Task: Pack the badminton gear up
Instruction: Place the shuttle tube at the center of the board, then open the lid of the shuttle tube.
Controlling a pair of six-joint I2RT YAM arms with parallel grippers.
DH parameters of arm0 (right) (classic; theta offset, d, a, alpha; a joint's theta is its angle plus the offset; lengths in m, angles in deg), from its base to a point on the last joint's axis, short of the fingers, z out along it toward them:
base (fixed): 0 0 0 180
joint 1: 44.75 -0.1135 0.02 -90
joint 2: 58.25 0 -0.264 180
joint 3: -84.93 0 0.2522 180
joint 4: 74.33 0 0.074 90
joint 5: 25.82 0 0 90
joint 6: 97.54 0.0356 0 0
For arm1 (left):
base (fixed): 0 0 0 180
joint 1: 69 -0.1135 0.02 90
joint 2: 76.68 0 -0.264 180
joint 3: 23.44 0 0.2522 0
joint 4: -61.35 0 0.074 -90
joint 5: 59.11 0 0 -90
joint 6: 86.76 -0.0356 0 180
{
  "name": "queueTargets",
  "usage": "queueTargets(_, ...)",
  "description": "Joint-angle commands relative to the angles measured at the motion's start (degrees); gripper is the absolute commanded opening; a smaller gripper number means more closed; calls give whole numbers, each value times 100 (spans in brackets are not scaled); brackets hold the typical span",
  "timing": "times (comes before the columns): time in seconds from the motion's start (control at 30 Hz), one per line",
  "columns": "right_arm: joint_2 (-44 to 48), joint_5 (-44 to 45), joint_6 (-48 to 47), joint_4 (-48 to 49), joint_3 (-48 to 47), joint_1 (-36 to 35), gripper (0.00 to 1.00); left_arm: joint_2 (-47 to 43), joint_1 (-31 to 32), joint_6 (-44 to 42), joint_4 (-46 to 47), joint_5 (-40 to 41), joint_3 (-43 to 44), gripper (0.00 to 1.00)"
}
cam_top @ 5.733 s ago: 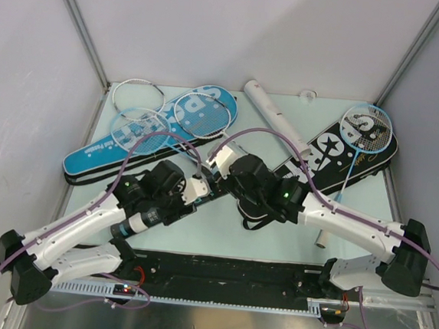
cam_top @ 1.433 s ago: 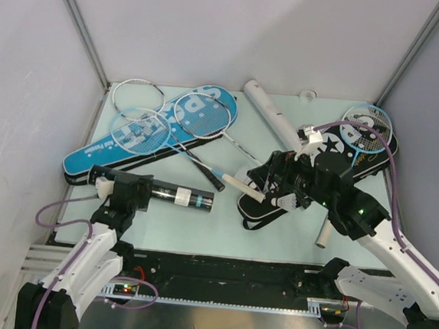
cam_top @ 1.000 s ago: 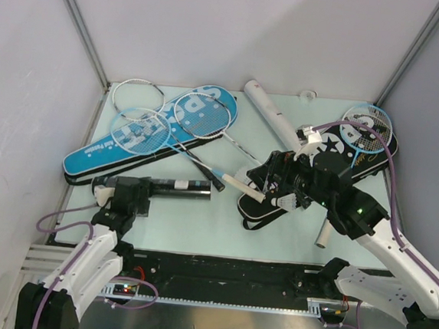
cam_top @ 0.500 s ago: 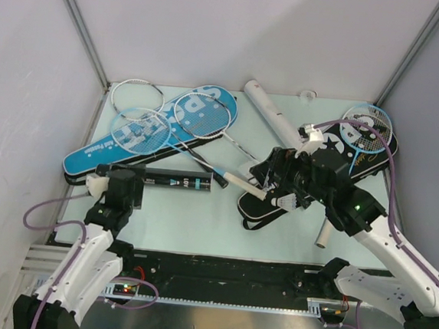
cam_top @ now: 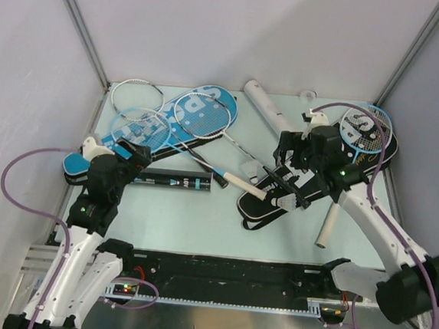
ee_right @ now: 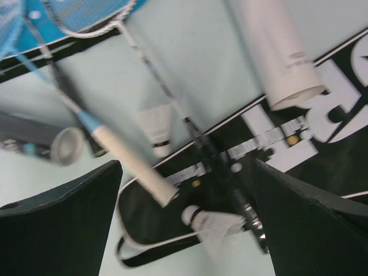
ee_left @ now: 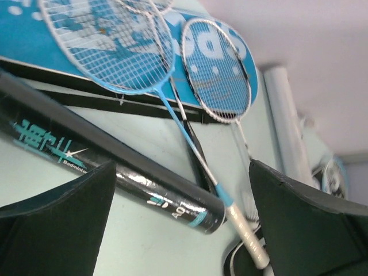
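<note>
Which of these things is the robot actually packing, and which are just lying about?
Part of the job: blue cover, black cover, rackets, black tube, white tube, shuttlecocks.
Just fixtures: black base rail, table.

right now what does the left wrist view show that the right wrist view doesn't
Only left wrist: the whole white-framed racket head over the blue racket-shaped cover, and teal lettering along the black shuttle tube. Only right wrist: a white feather shuttlecock lying on the black racket-shaped cover, plus the open end of the white tube. Both: the black tube, white tube and white-gripped racket handle.
</note>
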Motion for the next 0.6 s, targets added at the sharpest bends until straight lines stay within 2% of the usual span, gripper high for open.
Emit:
queueTargets(0.0, -815, -221, -1050, 790, -286, 653, 98, 266, -11, -1674, 119, -1501, 271, 100)
queueTargets(0.1, -1616, -571, -1402, 913, -759, 1064, 98, 423, 0, -2177, 134, -2247, 314, 100)
queueTargets(0.23, -2669, -612, -1757, 819, -1564, 1254, 96, 555, 2, -2764, 138, -2907, 240, 99)
queueTargets(0.4, -3750, -508, -2251, 920, -2339, 1306, 97, 545, 51, -3077, 142, -3137, 261, 99)
queueTargets(0.57, -4870, -780, -2601, 163, -3590, 1396, 97, 570, 61, -3116, 132, -3074, 236, 99)
